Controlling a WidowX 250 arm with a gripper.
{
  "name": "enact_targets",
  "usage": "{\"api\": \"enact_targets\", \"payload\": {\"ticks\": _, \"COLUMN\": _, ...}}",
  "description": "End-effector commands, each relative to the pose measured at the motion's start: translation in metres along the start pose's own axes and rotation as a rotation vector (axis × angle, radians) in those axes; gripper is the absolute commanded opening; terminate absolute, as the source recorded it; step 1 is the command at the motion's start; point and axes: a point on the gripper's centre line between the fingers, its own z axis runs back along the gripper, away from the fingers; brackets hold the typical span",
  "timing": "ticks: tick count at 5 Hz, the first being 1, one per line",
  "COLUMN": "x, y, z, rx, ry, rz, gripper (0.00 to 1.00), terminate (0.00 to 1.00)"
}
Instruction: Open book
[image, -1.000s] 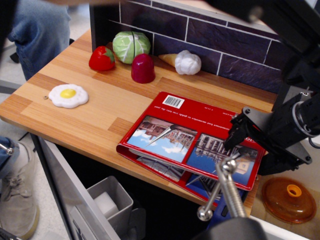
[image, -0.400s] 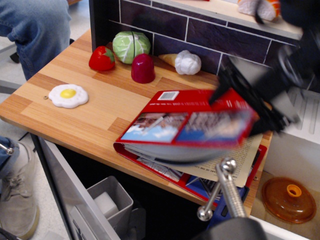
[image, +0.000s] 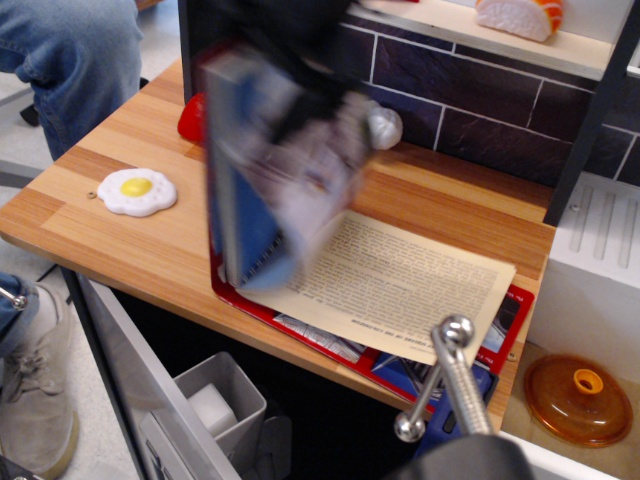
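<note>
The book (image: 400, 285) lies at the counter's front right with a cream text page showing. Its red cover edge shows under the page at the right (image: 515, 305). The cover and a stack of glossy pages (image: 275, 180) stand nearly upright over the spine at the left, blurred by motion. My gripper (image: 290, 40) is a dark blur at the top of that raised stack. I cannot tell how its jaws stand or whether they touch the cover.
A fried egg toy (image: 137, 190) lies at the left. A red toy (image: 190, 115) and a white garlic (image: 385, 125) sit by the brick back wall, partly hidden. An orange lid (image: 578, 398) lies at lower right, a metal handle (image: 450, 370) in front. A person's leg (image: 80, 60) is at the left.
The red cover and the pages under it have swung from a low lift on the right up and over to the left, baring the cream text page. The arm has moved from right to upper left.
</note>
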Motion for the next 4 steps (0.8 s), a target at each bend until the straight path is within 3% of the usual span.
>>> {"api": "enact_targets", "payload": {"ticks": 1, "x": -0.007, "y": 0.091, "z": -0.014, "rx": 0.046, "ry": -0.075, "rz": 0.019, "gripper": 1.00, "terminate": 0.00}}
{"api": "enact_targets", "payload": {"ticks": 3, "x": -0.002, "y": 0.126, "z": -0.031, "rx": 0.088, "ry": -0.073, "rz": 0.051, "gripper": 1.00, "terminate": 0.00}}
{"api": "enact_targets", "payload": {"ticks": 4, "x": 0.001, "y": 0.120, "z": -0.028, "rx": 0.049, "ry": -0.063, "rz": 0.065, "gripper": 1.00, "terminate": 0.00}}
